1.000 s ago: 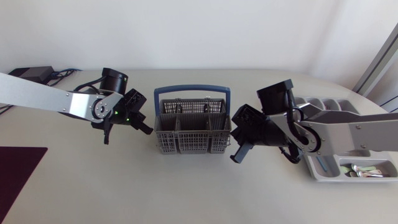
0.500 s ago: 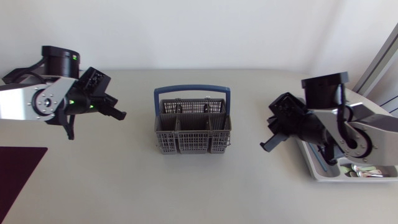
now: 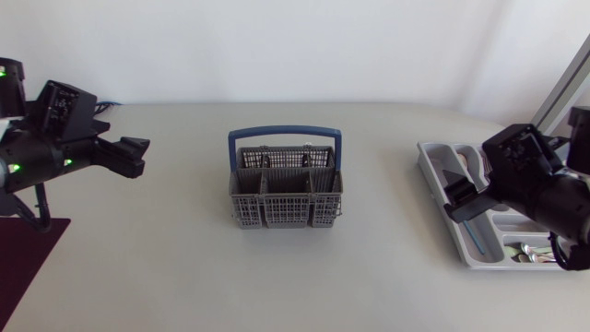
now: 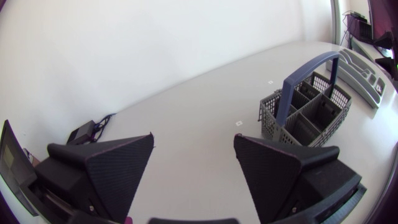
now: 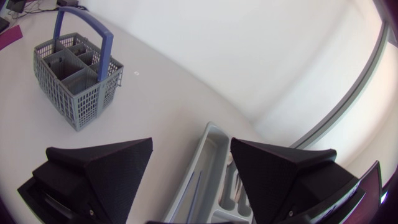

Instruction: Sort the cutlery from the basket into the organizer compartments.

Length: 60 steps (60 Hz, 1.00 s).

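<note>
Left jaws spread wide, basket (image 4: pixel 280 124) well ahead of them on the table (image 3: pixel 184 267), right jaws parted too, organizer (image 5: pixel 210 149) just below them

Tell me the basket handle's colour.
Blue handle on a grey basket; clearest in the head view.

Left gripper (image 3: pixel 135 155) withdrawn from basket (image 3: pixel 285 213) to table (image 3: pixel 184 267) edge; right gripper (image 3: pixel 463 198) (likewise) back over organizer (image 3: pixel 431 157).
</note>
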Each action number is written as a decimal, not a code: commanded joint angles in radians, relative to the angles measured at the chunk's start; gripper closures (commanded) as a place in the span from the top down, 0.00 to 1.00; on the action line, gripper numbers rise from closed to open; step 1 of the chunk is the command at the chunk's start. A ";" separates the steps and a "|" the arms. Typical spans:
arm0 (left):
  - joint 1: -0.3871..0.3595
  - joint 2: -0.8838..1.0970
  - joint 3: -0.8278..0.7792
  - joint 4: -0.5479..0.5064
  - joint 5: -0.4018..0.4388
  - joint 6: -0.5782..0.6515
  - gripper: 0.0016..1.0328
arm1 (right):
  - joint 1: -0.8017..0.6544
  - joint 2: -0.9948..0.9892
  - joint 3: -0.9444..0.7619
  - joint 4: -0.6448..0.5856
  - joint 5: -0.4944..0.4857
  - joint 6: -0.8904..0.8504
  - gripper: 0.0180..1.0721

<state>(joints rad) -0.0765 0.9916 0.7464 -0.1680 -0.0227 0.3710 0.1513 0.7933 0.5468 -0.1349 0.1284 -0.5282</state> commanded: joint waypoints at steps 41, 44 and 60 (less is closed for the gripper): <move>0.011 -0.341 -0.206 -0.030 0.060 -0.083 0.96 | -0.124 -0.473 -0.229 -0.036 -0.062 0.127 0.96; 0.003 -0.357 -0.226 -0.028 0.060 -0.083 0.96 | -0.126 -0.499 -0.255 -0.022 -0.067 0.158 0.96; 0.030 -0.481 -0.302 -0.008 0.083 -0.081 0.96 | -0.136 -0.612 -0.367 0.038 -0.091 0.301 0.96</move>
<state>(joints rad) -0.0586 0.5579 0.4763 -0.1890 0.0460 0.3092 0.0238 0.2115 0.2256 -0.1226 0.0479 -0.2970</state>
